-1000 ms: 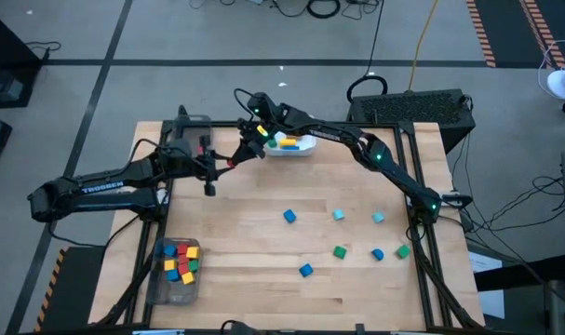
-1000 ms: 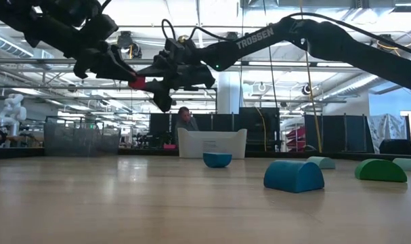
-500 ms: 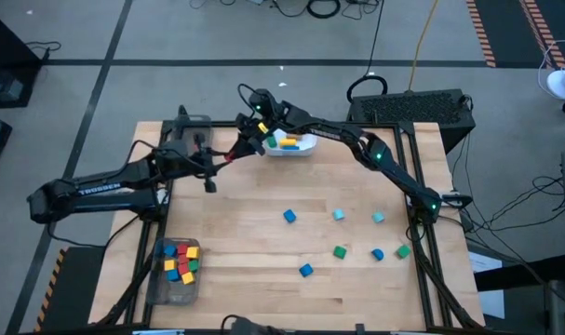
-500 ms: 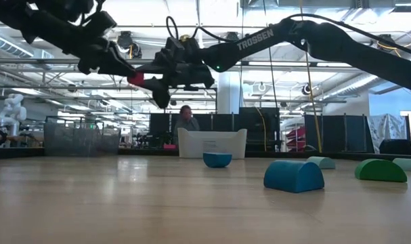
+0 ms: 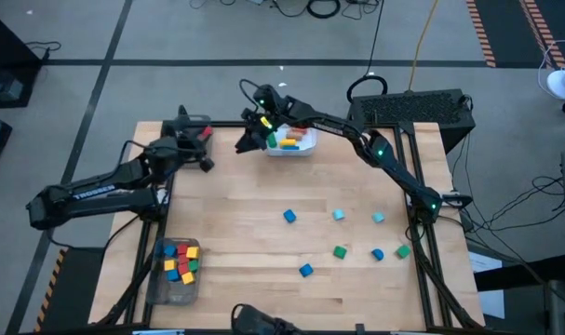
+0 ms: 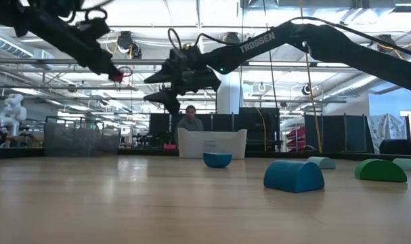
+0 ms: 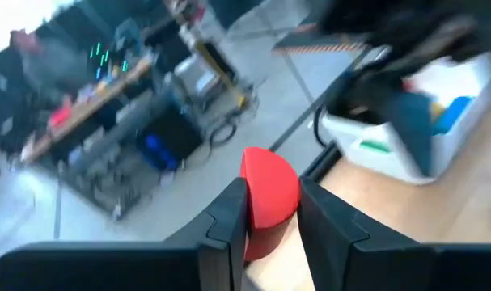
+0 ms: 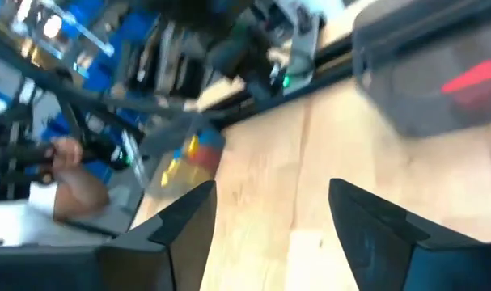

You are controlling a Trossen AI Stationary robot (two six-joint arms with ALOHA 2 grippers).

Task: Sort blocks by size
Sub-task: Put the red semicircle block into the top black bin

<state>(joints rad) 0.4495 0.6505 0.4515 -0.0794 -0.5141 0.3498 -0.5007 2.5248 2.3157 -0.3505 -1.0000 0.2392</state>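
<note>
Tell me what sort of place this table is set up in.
Most likely a robotics lab or an open industrial workspace. The low view shows a high ceiling with exposed beams and dark partition screens behind the table. The high view shows a bare concrete floor with loose cables.

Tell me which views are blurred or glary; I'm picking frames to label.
Left wrist view: background smeared, red block between the fingers fairly crisp. Right wrist view: streaked all over. Low view: bright glare behind the arms. High view: sharp, evenly lit.

Red block [image 7: 268, 192] aloft, others scattered
</note>
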